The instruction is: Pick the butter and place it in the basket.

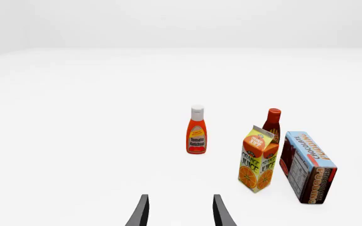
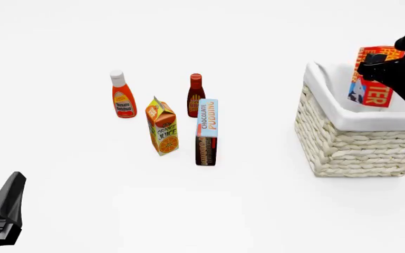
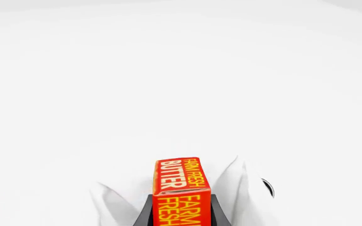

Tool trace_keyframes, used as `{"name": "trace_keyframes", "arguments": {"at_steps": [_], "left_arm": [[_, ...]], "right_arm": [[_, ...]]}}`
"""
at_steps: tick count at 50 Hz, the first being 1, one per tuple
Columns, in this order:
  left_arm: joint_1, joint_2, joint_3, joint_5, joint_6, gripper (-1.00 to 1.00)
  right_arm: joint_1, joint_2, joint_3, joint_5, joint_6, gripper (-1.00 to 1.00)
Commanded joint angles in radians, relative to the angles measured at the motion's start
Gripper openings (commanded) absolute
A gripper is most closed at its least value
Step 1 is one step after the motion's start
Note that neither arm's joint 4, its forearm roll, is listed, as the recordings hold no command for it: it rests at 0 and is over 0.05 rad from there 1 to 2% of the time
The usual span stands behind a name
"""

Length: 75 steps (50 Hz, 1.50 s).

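Butter [image 2: 373, 84], a small stiff carton that looks light and best pinched across its narrow sides, hangs clamped in the right gripper [image 2: 389, 66] above the basket [image 2: 343, 142] at the right, while the left gripper [image 1: 179, 212] waits open near the left edge.

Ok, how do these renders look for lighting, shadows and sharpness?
Front view: flat, even light, no shadows under the basket or the orange juice carton, all sharp. Right wrist view: the butter in the right hand reads crisply against a near-blank white scene. Left wrist view: no blur or glare, the left hand cropped at the frame edge.
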Motion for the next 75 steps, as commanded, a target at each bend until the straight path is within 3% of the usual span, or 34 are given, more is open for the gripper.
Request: {"name": "trace_keyframes", "arguments": {"at_steps": [1, 24, 25, 75], "left_arm": [[0.000, 0.000, 0.000, 0.000, 0.000, 1.00], [0.000, 0.000, 0.000, 0.000, 0.000, 1.00], [0.000, 0.000, 0.000, 0.000, 0.000, 1.00], [0.000, 0.000, 0.000, 0.000, 0.000, 1.00]], "right_arm": [[-0.002, -0.002, -0.027, 0.007, 0.015, -1.00], [-0.004, 0.008, -0.044, 0.022, 0.003, -1.00], [-0.004, 0.006, -0.042, 0.021, 0.007, 1.00], [0.000, -0.057, -0.025, 0.035, 0.010, 1.00]]}}
